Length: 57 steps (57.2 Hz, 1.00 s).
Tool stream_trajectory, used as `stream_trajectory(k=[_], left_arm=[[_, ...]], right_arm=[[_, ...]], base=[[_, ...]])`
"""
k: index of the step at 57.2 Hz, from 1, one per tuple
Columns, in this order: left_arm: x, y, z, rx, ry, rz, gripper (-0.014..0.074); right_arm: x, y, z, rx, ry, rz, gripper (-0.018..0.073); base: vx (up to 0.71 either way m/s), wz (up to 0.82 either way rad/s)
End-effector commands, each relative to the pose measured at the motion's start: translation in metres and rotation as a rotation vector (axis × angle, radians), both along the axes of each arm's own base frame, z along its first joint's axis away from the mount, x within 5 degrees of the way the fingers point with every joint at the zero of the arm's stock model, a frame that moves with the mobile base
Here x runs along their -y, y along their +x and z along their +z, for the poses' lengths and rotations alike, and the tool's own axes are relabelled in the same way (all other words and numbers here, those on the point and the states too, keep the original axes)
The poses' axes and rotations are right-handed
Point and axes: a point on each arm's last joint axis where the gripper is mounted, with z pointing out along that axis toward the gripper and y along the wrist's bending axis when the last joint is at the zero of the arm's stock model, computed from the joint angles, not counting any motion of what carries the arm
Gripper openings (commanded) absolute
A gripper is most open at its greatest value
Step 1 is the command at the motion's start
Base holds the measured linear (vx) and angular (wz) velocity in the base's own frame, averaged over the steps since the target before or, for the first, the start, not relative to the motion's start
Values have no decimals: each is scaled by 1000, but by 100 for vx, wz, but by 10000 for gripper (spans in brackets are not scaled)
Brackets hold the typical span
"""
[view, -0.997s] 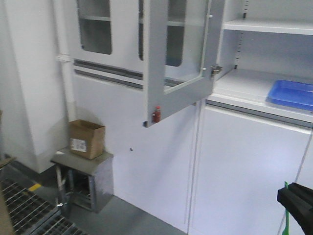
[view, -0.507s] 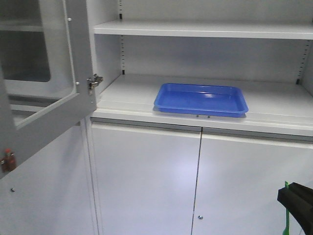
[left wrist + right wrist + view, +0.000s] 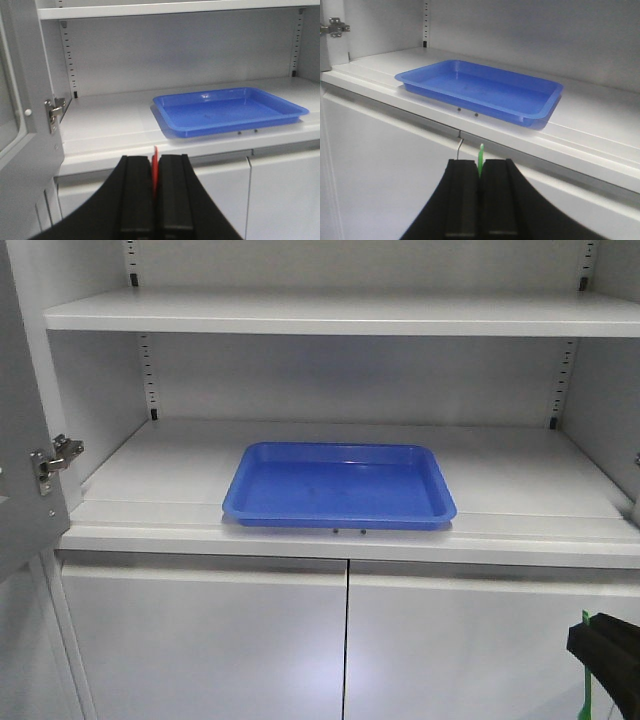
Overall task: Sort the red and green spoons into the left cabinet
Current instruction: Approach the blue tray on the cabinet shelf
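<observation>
A grey-white cabinet (image 3: 350, 315) is shown open, with its door (image 3: 20, 460) standing out at the far left. The left hand (image 3: 155, 165) is clenched on a red spoon (image 3: 155, 151), of which only a thin tip is seen between the fingers. Ahead of this hand and up to its right, a blue tray (image 3: 340, 490) is set on the lower shelf (image 3: 150, 470). The right hand (image 3: 480, 166) is clenched on a green spoon (image 3: 481, 151), and the tray is found ahead of it, slightly to the left.
</observation>
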Motion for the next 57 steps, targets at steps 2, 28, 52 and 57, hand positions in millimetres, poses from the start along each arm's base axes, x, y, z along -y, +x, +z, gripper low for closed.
stream_trajectory(k=[2,28,52,57], left_arm=[[3,-2,15,83,-35,-32,-6],[3,-2,15,83,-35,-32,-6],[3,-2,15,83,-35,-32,-6],[3,-2,15,83,-35,-32,-6]], right_arm=[[-2,0,14,59,32,26,-6],[-2,0,14,59,32,26,-6],[-2,0,14,59,32,27,-6],[-2,0,14,59,32,27,-6]], base=[[38,-8],[37,-6],[26,-10],[20,-4]])
